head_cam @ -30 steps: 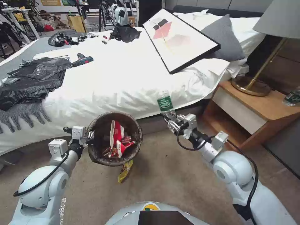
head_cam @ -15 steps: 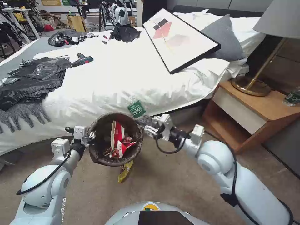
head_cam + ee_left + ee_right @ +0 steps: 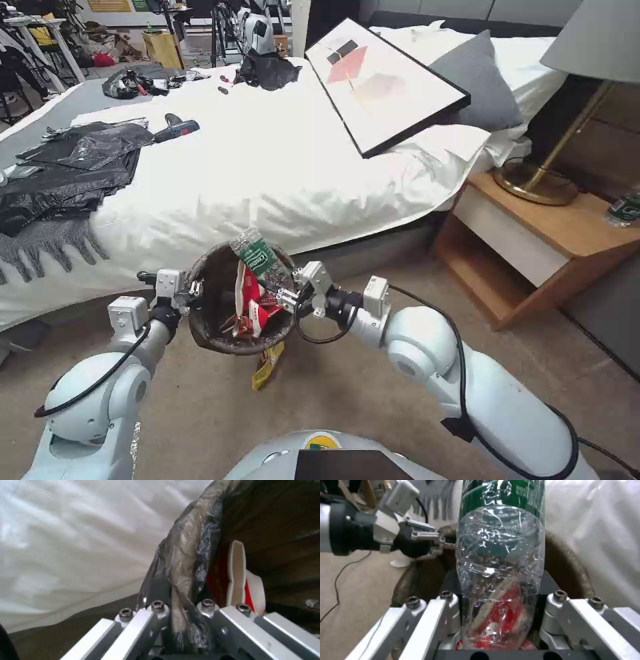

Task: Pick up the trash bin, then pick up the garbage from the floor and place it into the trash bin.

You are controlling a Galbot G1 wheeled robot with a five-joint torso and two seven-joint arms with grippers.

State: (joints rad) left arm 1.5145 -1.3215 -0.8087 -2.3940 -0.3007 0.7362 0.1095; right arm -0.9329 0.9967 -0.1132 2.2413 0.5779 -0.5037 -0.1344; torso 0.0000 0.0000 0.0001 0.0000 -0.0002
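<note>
Bottle (image 3: 257, 257) in right gripper (image 3: 285, 293), seemingly over bin (image 3: 200, 313)

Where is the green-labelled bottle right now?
In the head view, the bottle is held by the right gripper over the trash bin, just before the bed.

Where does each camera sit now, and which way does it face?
Head: looks forward and down over both arms at the bag-lined brown plastic trash bin before the bed.
Left wrist: looks along the left gripper, clamped on the bin's rim.
Right wrist: looks along the right gripper, gripping the clear green-labelled plastic bottle above the bin.
All three share the bin.
</note>
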